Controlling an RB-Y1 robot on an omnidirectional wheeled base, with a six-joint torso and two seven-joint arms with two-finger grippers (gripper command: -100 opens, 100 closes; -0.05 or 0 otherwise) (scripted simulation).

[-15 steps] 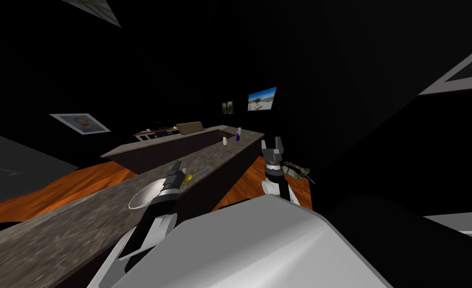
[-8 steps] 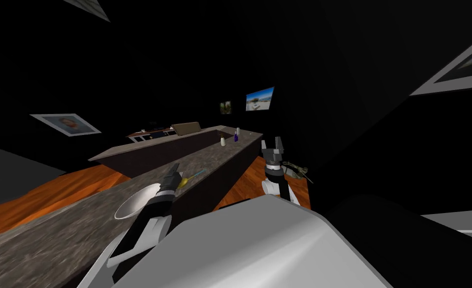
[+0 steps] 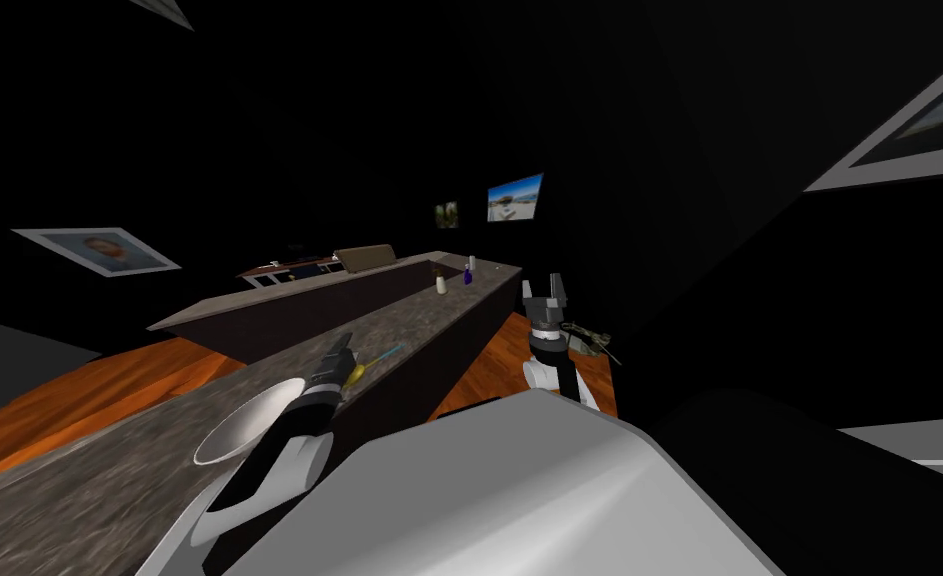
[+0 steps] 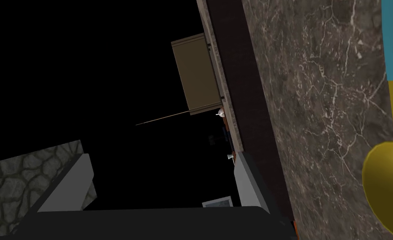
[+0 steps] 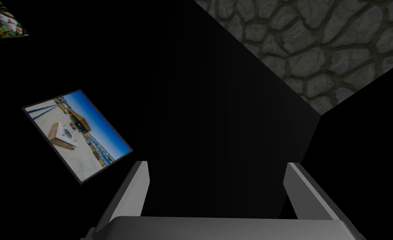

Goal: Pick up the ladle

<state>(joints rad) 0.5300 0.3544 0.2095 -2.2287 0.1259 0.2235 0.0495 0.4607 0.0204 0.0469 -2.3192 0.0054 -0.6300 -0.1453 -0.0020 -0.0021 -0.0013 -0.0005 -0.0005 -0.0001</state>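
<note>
The ladle [image 3: 371, 362], with a yellow bowl and a blue-tipped handle, lies flat on the grey-brown marble counter [image 3: 439, 310]. My left gripper [image 3: 339, 350] hangs over the counter just beside its bowl end. In the left wrist view the ladle [image 4: 389, 183] lies outside the gripper's span, past one finger [image 4: 249, 187], and my left gripper [image 4: 158, 183] is open with nothing between its fingers. My right gripper [image 3: 545, 293] is raised off the counter's near side, and in its own wrist view my right gripper [image 5: 218, 187] stands open and empty.
A white bowl [image 3: 239, 430] sits on the counter next to my left forearm. Two small bottles [image 3: 441, 285] stand at the counter's far end, and a tan box [image 3: 364, 258] behind. Orange floor [image 3: 499, 370] lies below the right arm, with some clutter [image 3: 589, 340] on it.
My view has shifted: the counter, bowl and ladle slid down and left in the picture. The left arm stays by the ladle's bowl end, fingers still open. The right arm is unchanged.
</note>
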